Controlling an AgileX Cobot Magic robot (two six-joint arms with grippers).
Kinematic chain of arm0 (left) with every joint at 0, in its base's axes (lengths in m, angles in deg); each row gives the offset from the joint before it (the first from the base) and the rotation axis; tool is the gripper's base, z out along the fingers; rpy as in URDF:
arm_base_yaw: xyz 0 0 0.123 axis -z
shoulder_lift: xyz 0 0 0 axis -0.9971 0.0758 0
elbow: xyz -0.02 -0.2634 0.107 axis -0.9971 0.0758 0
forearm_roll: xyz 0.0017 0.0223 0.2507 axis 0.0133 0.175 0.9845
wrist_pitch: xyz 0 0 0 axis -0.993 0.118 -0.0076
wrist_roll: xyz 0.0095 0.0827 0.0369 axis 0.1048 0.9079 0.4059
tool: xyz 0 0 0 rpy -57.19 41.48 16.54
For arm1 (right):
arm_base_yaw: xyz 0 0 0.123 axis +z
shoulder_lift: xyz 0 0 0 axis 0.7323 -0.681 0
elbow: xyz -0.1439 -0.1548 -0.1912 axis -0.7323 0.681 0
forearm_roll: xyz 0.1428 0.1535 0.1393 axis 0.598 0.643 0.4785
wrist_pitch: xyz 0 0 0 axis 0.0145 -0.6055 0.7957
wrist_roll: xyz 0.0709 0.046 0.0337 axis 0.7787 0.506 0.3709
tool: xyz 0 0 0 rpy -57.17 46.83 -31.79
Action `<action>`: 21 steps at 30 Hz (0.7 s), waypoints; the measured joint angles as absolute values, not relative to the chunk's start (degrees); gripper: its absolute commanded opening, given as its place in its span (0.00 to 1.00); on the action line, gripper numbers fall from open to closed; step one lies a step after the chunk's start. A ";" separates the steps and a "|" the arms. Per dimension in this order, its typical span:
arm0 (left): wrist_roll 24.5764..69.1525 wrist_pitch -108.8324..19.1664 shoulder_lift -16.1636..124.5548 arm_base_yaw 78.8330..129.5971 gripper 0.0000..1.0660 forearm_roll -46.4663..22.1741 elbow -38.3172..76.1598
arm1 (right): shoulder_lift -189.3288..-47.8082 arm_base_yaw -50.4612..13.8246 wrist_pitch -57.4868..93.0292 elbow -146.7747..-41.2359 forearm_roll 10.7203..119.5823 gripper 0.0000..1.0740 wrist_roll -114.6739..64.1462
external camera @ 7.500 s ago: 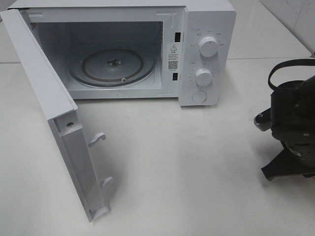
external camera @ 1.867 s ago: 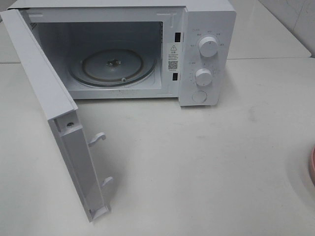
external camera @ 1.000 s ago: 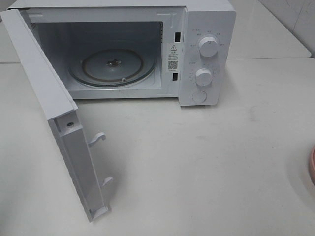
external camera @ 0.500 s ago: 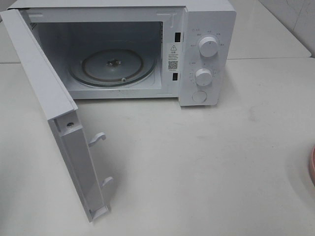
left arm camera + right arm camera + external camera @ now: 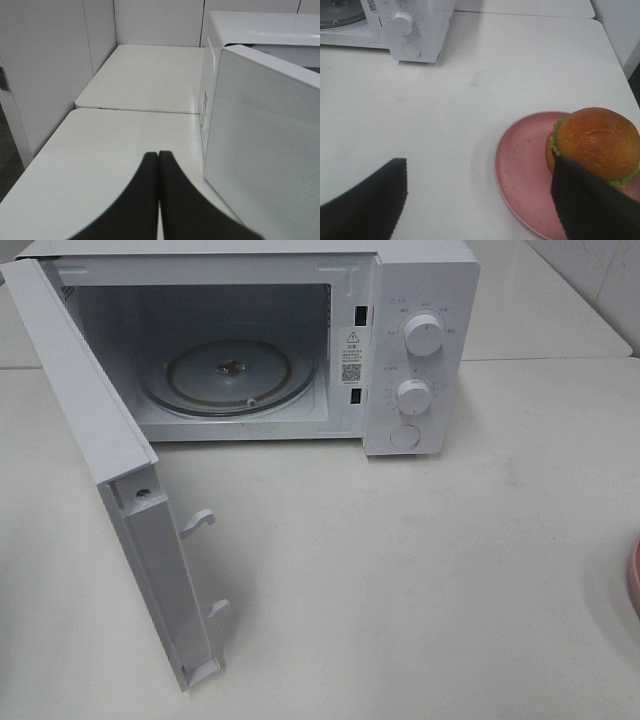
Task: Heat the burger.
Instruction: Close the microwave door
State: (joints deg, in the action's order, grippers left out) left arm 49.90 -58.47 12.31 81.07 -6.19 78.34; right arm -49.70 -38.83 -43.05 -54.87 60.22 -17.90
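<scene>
Microwave (image 5: 300, 340) stands at the back of the white surface (image 5: 420, 570), its door (image 5: 110, 470) swung fully open toward the left. The glass turntable (image 5: 230, 375) inside carries nothing. Two dials (image 5: 423, 335) sit on the control panel at the right of the cavity.

The burger (image 5: 595, 142) rests on a pink plate (image 5: 520, 170), seated toward one side of it rather than centred. In the exterior high view only a sliver of the plate's rim (image 5: 634, 580) shows at the right edge; the burger itself is out of that frame.

Right gripper (image 5: 480, 200): fingers (image 5: 370, 200) spread wide, holding nothing. One finger overlaps the burger's near edge and the plate in the wrist view; whether it touches the bun cannot be told. The other finger hangs over bare surface, well apart from the plate. The burger lies off to the side of the gap, not centred between the fingers.

Left gripper (image 5: 158, 155): fingers (image 5: 140, 200) pressed together, tips meeting, nothing between them. It sits above the surface just beside the outer face of the open door.
</scene>
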 measured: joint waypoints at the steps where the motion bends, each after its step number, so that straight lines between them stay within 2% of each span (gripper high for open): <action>1: 49.90 -58.47 12.31 81.07 0.00 -6.19 78.34 | -49.70 -38.83 -43.05 -54.87 60.22 0.71 -17.90; 11: 49.90 -70.10 25.49 81.07 0.00 -4.12 78.45 | -49.70 -38.83 -43.05 -54.87 60.22 0.71 -17.90; 15: 49.61 -73.31 29.39 82.44 0.00 -1.95 78.45 | -49.70 -38.83 -43.05 -54.87 60.22 0.71 -17.90; 17: 48.81 -77.89 34.77 85.48 0.00 0.40 78.45 | -49.70 -38.83 -43.05 -54.87 60.22 0.71 -17.90; 21: 48.58 -80.87 38.78 87.83 0.00 1.43 78.45 | -49.70 -38.83 -43.05 -54.87 60.22 0.71 -17.90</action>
